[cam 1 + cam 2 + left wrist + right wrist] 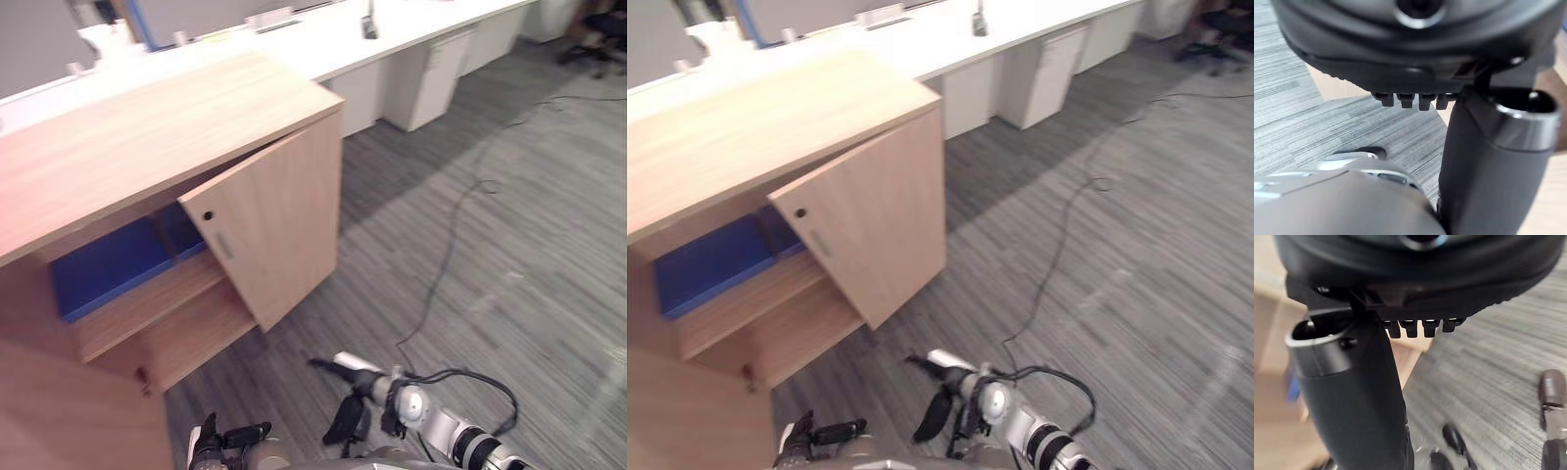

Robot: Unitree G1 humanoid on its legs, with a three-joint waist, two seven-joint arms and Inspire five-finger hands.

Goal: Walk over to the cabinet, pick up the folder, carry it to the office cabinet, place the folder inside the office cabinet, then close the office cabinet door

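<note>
The blue folder [108, 266] lies flat on the upper shelf of the office cabinet [147, 137], behind its half-open door [279, 220]. The left hand [211, 443] and right hand [345, 416] are in front of the cabinet, fingers relaxed and empty. The door probably swings easily, so push its face near the handle [223, 245].

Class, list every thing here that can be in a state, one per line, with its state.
Office cabinet door: partly open.
Blue folder: lying flat on the inner shelf.
Left hand: open, holding nothing.
Right hand: open, holding nothing.
</note>
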